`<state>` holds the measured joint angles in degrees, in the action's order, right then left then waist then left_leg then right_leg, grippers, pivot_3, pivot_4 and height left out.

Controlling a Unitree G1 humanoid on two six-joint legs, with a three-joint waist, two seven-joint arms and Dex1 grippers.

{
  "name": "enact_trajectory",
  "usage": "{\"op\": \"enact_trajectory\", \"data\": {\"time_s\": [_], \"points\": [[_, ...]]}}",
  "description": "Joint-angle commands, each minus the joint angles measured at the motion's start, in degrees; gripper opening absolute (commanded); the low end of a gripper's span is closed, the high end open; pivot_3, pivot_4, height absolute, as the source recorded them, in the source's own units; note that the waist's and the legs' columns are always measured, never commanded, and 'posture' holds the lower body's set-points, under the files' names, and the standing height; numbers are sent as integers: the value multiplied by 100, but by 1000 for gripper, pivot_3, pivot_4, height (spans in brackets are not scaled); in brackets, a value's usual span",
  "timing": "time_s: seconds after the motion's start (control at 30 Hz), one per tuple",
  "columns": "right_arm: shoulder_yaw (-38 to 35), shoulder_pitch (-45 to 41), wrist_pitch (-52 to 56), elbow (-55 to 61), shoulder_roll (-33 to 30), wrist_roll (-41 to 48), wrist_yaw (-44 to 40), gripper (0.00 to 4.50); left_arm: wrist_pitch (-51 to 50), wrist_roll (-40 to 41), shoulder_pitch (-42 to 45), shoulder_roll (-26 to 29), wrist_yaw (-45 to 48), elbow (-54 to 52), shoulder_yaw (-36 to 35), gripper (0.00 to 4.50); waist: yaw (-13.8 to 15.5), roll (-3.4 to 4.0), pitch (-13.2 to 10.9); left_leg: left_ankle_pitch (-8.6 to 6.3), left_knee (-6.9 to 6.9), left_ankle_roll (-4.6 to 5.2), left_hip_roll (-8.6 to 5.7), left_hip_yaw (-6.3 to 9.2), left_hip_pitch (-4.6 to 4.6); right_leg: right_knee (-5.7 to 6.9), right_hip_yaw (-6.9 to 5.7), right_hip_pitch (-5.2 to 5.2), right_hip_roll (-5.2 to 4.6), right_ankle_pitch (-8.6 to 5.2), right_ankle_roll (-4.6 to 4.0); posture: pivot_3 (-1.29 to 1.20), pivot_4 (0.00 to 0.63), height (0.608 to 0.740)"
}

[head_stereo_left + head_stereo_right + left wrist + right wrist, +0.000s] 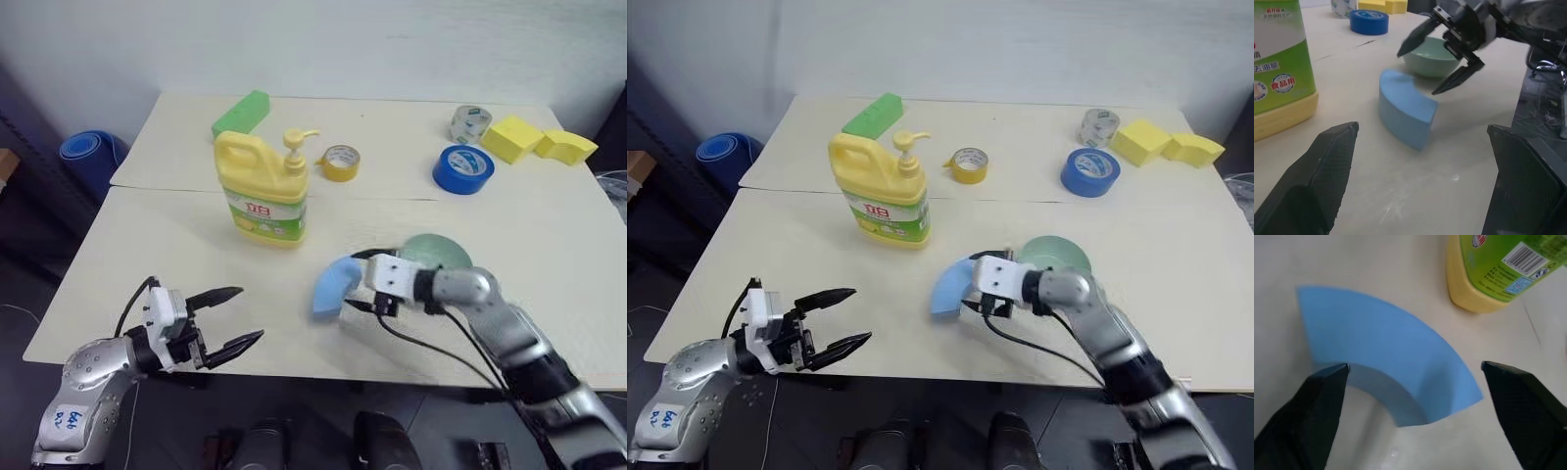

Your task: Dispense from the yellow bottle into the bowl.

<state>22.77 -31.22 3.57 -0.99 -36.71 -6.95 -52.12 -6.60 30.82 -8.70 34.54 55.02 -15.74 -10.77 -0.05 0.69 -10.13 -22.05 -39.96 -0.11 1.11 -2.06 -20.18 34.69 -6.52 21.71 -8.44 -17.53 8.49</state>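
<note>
The yellow bottle (262, 191), with a pump top and a green label, stands upright on the table's middle left. The pale green bowl (438, 252) sits to its right, nearer me, partly hidden behind my right wrist. My right gripper (355, 281) is open just in front of the bowl, its fingers (1322, 416) above and to the right of a curved blue sponge (331, 287) without touching it. My left gripper (250, 313) is open and empty over the table's near edge, pointing toward the sponge and bowl (1430, 61).
At the back of the table lie a green block (242, 113), a yellow tape roll (341, 162), a blue tape roll (462, 168), a clear tape roll (470, 122) and yellow sponge blocks (537, 140). A blue rolled mat (88, 152) lies on the floor at left.
</note>
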Motion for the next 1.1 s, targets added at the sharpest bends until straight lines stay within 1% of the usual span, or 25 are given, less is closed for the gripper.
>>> {"op": "enact_trajectory", "data": {"time_s": [0.03,0.1,0.2,0.33,0.53,0.7,0.73,0.77,0.8,0.87,0.93,0.97,1.0,1.1], "points": [[260,-571,-642,-656,-247,-393,-594,4500,200,-84,-78,-54,-36,-3,-106,4463,-1,-1,0,0,2,0,-1,2,-3,-4,-4,1,0,0,0,0,150,740],[387,-1023,-950,-1146,-202,-421,-982,4500,272,-150,-99,-121,-70,33,-48,4463,-26,-2,-2,0,4,0,0,4,-4,-6,-10,0,0,0,0,0,150,740],[564,-1683,-1504,-1962,46,-431,-1468,4500,348,-244,-94,-238,-106,89,57,4463,-78,-2,-2,0,4,0,3,1,-3,-7,-13,0,0,0,0,0,150,740],[697,-2391,-2267,-3175,560,-637,-1489,4500,398,-331,-52,-368,-143,158,156,4463,-179,-2,-2,1,3,-2,7,2,0,3,-16,-1,1,0,0,0,150,740],[834,-2738,-2633,-4202,1084,-706,-2055,4500,406,-346,-44,-492,-218,167,209,4463,-175,-2,-2,1,3,-2,7,10,-2,8,-21,-1,0,0,0,0,150,740],[905,-3014,-2336,-5004,1376,-834,-2537,4500,415,-380,-24,-523,-265,180,264,4463,-178,-1,-2,1,1,-2,8,10,-2,9,-21,-1,0,0,0,0,150,740],[862,-3036,-2378,-5078,1425,-819,-2526,4500,412,-385,-15,-528,-271,174,276,4463,-176,-1,-2,1,1,-2,8,11,-2,10,-21,-1,0,0,0,0,150,740],[812,-3055,-2419,-5120,1466,-805,-2485,4103,409,-391,-5,-532,-276,169,283,4500,-177,-1,-2,1,1,-2,7,12,-2,10,-21,-1,0,0,0,0,150,740],[748,-3041,-2442,-5069,1479,-737,-2511,3886,404,-393,3,-534,-284,161,285,4500,-180,0,-2,1,1,-2,7,12,-2,10,-21,-1,0,0,0,0,150,740],[568,-2966,-2355,-4799,1449,-539,-2573,3202,394,-386,15,-532,-296,150,281,4500,-184,2,-4,1,2,-2,7,12,-2,9,-21,-1,0,0,0,0,150,740],[336,-2769,-2118,-4283,1310,-245,-2703,2577,398,-386,18,-526,-292,146,289,4500,-176,2,-4,1,1,-3,8,13,-2,9,-22,-1,0,0,0,0,150,740],[134,-2555,-1795,-3799,1163,-6,-2777,2465,400,-387,44,-528,-288,162,300,4500,-163,2,-4,1,1,-3,7,13,-3,9,-22,-1,0,0,0,0,150,740],[-8,-2385,-1533,-3416,1054,152,-2815,2443,402,-386,53,-529,-286,162,306,4500,-146,3,-4,1,1,-3,6,14,-4,8,-22,-1,-1,0,0,0,150,740],[-760,-1761,-301,-1950,601,814,-2629,2442,359,-378,141,-572,-342,175,337,4500,-106,3,-6,1,-5,-3,-3,32,-14,9,-34,-3,-10,0,0,0,150,740]]}}
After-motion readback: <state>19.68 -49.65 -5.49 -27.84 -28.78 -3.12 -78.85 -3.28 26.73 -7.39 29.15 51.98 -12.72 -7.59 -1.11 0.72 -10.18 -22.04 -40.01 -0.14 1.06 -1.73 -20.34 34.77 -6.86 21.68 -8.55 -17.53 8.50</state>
